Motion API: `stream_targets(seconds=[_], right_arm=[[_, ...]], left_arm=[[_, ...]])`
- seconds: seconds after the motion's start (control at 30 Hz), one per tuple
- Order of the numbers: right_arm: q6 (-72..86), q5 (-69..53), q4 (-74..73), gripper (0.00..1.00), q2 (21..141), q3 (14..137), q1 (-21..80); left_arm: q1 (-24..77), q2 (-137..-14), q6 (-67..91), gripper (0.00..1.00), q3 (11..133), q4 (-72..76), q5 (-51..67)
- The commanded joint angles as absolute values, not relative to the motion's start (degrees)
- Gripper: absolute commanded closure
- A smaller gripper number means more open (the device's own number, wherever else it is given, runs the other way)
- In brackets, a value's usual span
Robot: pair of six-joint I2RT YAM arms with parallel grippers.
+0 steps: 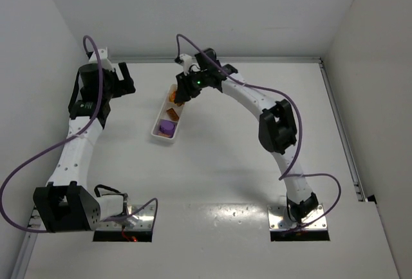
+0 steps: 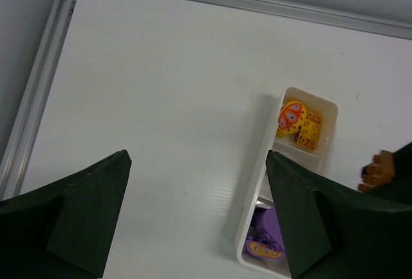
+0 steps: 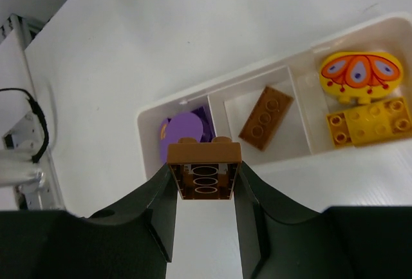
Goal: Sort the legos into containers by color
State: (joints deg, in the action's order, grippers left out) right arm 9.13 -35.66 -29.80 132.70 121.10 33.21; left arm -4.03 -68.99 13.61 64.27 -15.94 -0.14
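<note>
Brown block clamped tight in the right gripper, hanging just over the near wall of the white tray, roughly where the purple and middle compartments meet. In the tray: a flat brown plate in the middle, a purple piece at one end, a yellow brick and a yellow patterned oval at the other. Nearly done, I'd say. This looks like the only block outside the tray, and it belongs with the brown plate. The left gripper is spread wide and empty, off beside the tray.
</note>
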Motion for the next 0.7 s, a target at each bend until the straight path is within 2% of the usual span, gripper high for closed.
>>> stream_targets(seconds=[0.0, 0.13, 0.67], right_arm=[[13.7, -32.8, -21.5, 0.98, 134.8, 123.7, 34.8], [15.0, -31.4, -19.8, 0.97, 138.5, 129.0, 35.4], [12.9, -30.3, -19.8, 0.96, 143.6, 129.0, 36.7]], left_arm=[[-5.1, -67.1, 13.1, 0.07, 64.1, -14.9, 2.5], [-5.1, -67.1, 12.4, 0.07, 64.1, -15.6, 3.4], [-7.7, -68.8, 11.1, 0.07, 61.8, -15.6, 5.7]])
